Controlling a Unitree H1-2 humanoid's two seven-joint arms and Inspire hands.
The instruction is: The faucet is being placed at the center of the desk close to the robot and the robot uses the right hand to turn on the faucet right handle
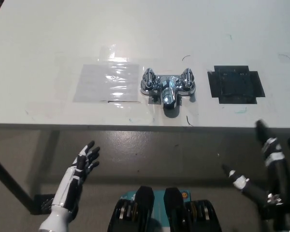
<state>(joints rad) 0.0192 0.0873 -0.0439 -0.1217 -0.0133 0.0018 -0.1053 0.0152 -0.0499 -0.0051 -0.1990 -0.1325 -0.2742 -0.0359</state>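
A chrome faucet (167, 87) stands on the white desk (145, 38) near its front edge, about mid-width. It has a left handle (148, 79), a right handle (187, 79) and a spout pointing toward me. My black right hand (261, 164) hangs below the desk's front edge at the lower right, fingers spread apart, holding nothing, well clear of the faucet. My white left hand (82, 164) rests at the lower left, below the desk edge, fingers apart and empty.
A clear plastic sheet (108, 82) is taped flat left of the faucet. A black taped patch (236, 84) lies to the faucet's right. A dark desk leg (9, 186) runs down at the lower left over the floor.
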